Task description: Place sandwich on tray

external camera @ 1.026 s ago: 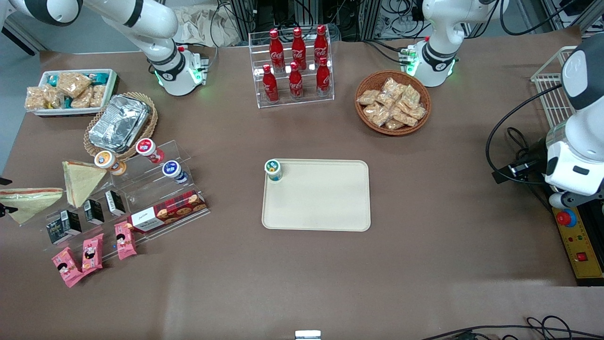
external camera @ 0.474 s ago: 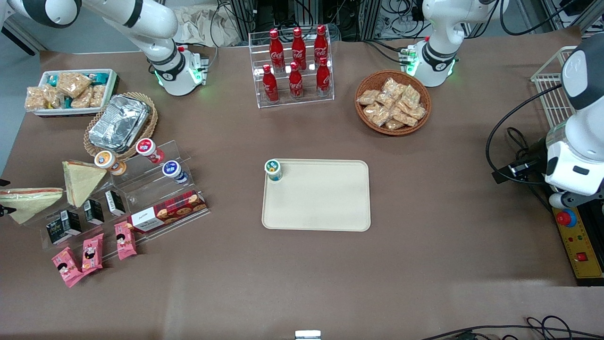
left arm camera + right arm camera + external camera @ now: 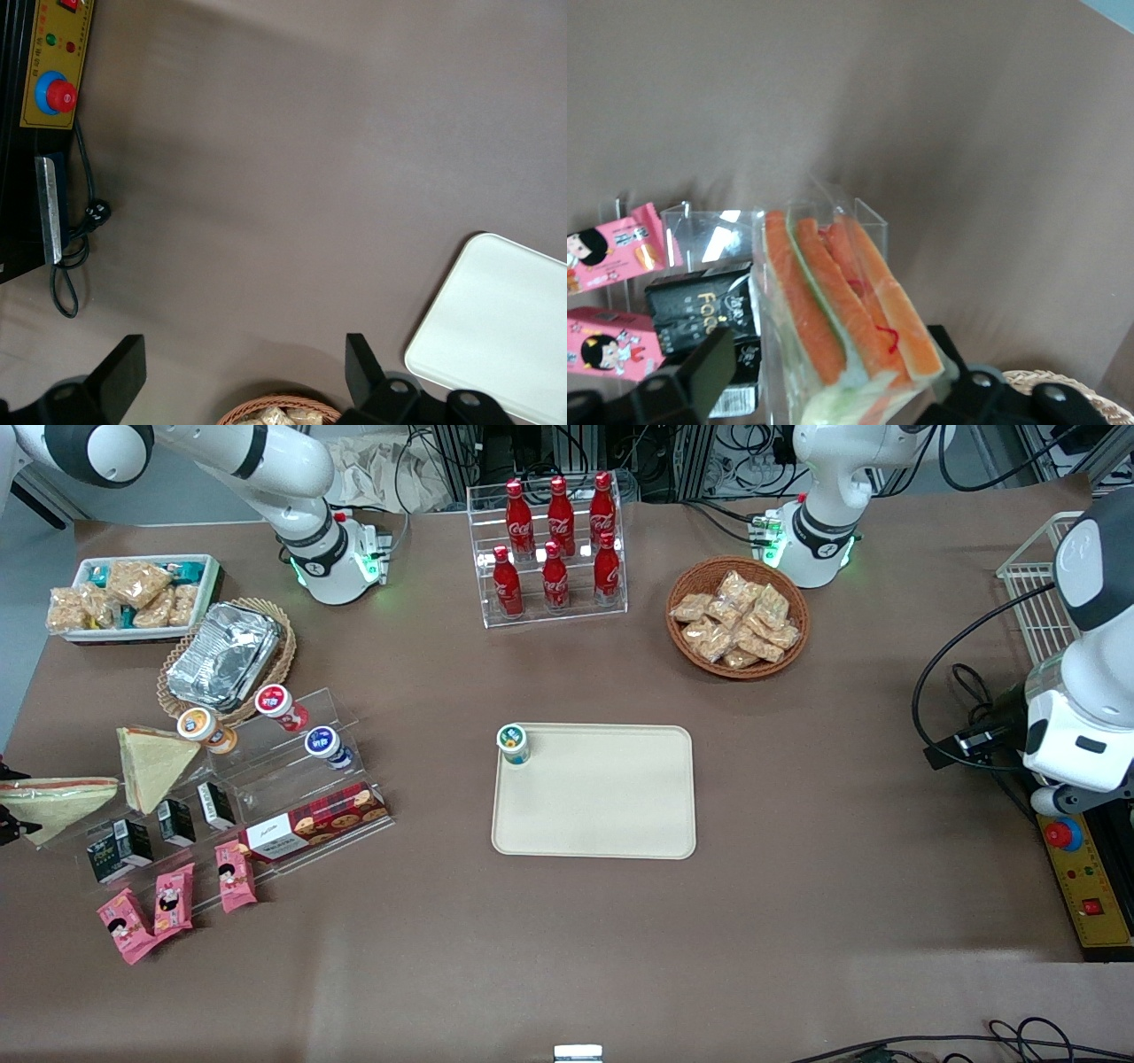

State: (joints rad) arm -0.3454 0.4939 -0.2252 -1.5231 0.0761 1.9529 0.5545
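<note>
Clear-wrapped triangular sandwich (image 3: pixel 846 310), orange-filled: between the open fingers of the gripper (image 3: pixel 833 390) at the bench's working-arm edge. To be carried level to the cream rectangular plastic tray (image 3: pixel 602 797), clear of the acrylic racks (image 3: pixel 266 779).

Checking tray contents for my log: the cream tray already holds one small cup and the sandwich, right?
Not quite. The front view shows the cream tray holding only the small cup. The sandwich is at the working arm's end of the table, between the end effector fingers.
</note>
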